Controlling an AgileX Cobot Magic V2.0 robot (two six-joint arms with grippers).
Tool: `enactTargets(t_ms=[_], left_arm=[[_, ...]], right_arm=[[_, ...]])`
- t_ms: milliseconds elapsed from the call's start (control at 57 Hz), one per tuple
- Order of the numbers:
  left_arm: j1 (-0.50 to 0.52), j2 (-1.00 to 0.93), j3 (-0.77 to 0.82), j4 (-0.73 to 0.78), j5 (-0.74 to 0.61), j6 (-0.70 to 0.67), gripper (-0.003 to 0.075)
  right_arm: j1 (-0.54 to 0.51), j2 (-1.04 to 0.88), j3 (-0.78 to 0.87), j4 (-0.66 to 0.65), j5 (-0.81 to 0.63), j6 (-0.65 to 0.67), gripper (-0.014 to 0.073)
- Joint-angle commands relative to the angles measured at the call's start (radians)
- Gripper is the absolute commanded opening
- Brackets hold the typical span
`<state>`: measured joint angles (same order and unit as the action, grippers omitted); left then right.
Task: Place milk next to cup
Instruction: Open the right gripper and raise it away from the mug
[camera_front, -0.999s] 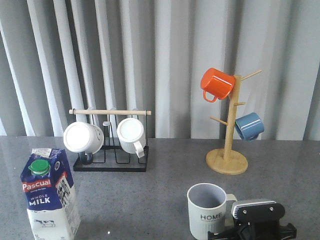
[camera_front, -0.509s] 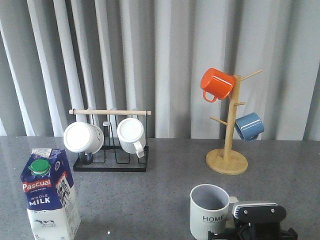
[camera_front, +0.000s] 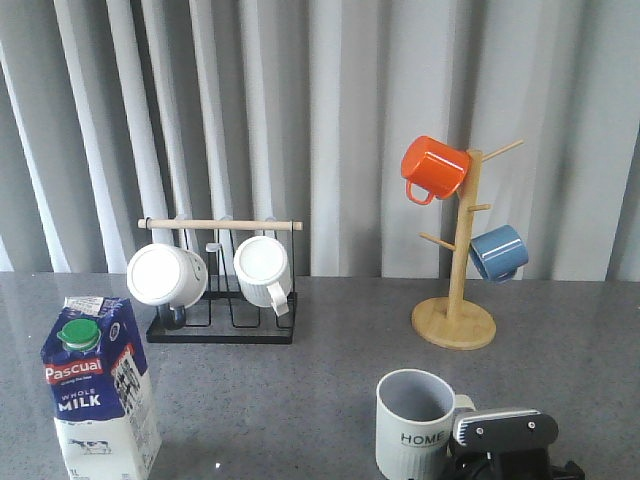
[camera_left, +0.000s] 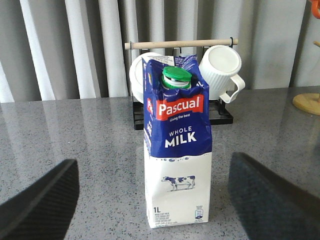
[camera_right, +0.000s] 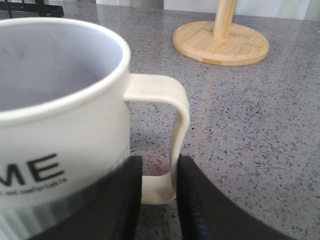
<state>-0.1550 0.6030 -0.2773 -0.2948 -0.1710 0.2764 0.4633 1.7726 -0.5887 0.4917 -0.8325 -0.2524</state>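
Right gripper (camera_right: 159, 200) at desk near edge, about 5 o'clock, fingers part-open and opening around handle of cup (camera_front: 415, 424); cup upright on desk (camera_front: 330, 390). Left gripper (camera_left: 150, 200) spread wide, fingers either side of milk (camera_left: 177, 150), not touching. Milk upright at 8 o'clock, well apart from cup. Far: mug rack (camera_front: 222, 300) at 11 o'clock, wooden mug tree (camera_front: 456, 290) at 1 o'clock.
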Motion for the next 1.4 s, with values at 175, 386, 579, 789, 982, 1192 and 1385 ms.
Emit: enactTargets(t_ms=[175,386,579,789,982,1192,1385], left_arm=[[-0.006,0.001,-0.025,-0.006,-0.070,-0.001,0.0590],[-0.006,0.001,-0.025,-0.006,-0.070,-0.001,0.0590],[-0.006,0.001,-0.025,-0.006,-0.069,-0.001,0.0590],[-0.006,0.001,-0.025,-0.006,-0.069,-0.001,0.0590],[-0.006,0.001,-0.025,-0.006,-0.069,-0.001,0.0590],[-0.006,0.001,-0.025,-0.006,-0.069,-0.001,0.0590],[-0.006,0.001,-0.025,-0.006,-0.069,-0.001,0.0590]], right_arm=[[0.001,-0.118,0.037,-0.019,-0.057,-0.011,0.0297],[0.001,-0.204,0.133,-0.020,-0.049,-0.014,0.0297],[0.000,-0.363,0.171,-0.027,0.135,-0.072,0.0297],[0.000,-0.574,0.167,0.021,0.315,-0.204,0.0283],[-0.004,-0.775,0.136,0.154,0.424,-0.454,0.0214],[-0.102,-0.858,0.046,0.438,0.680,-0.837,0.0180],[-0.221,-0.927,0.043,0.628,0.704,-1.135,0.0181]])
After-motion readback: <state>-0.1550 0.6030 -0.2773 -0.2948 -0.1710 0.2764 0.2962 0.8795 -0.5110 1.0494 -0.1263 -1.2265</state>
